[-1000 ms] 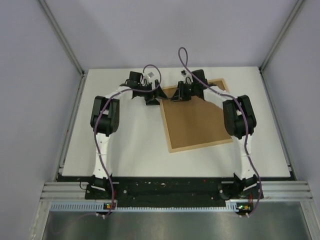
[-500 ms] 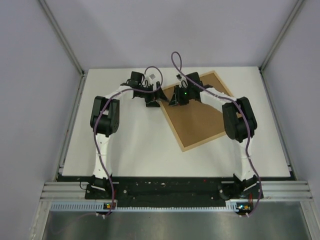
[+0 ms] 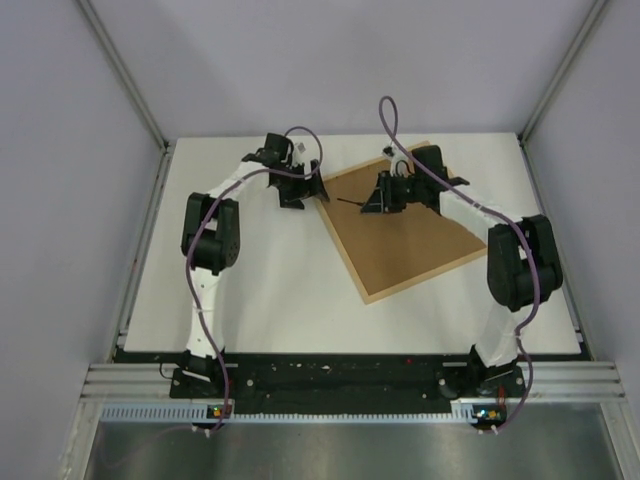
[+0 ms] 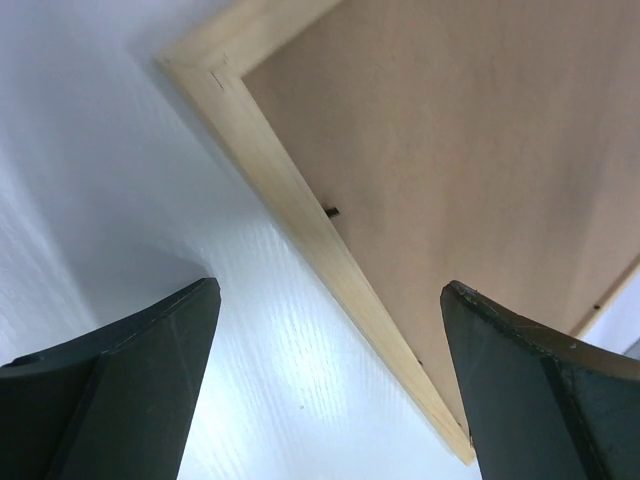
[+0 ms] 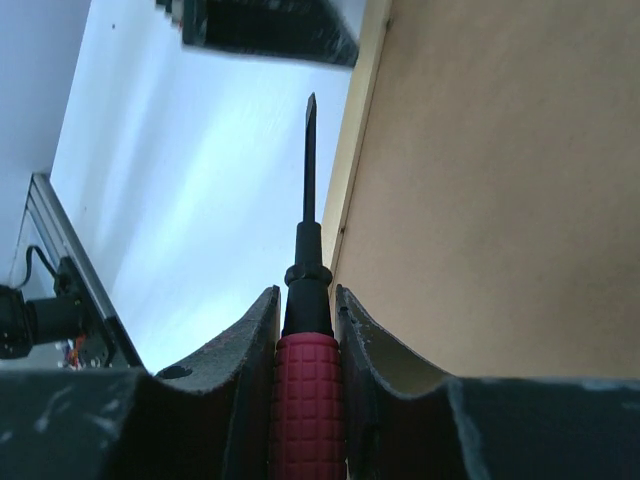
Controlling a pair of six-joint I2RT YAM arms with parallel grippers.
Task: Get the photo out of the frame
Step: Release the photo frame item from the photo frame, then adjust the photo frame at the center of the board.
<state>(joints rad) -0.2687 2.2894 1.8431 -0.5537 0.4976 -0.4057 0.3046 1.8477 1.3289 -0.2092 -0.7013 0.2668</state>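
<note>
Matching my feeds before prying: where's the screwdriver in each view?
Top: screwdriver juts left from the right hand, near the frame's left corner.
Left wrist: not in it.
Right wrist: centre, red handle gripped at the bottom, tip pointing up.
Shared landmark: the pale wooden edge of the frame.

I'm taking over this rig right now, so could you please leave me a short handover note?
Left gripper: open, empty, above the rim of the frame, near a corner.
Right gripper: shut on a screwdriver, tip near that rim.
Things: the frame lies face down on the table, backing board in place; photo hidden.
Done: tool in hand; nothing removed.
Left: free the board, lift it out, take the photo.
</note>
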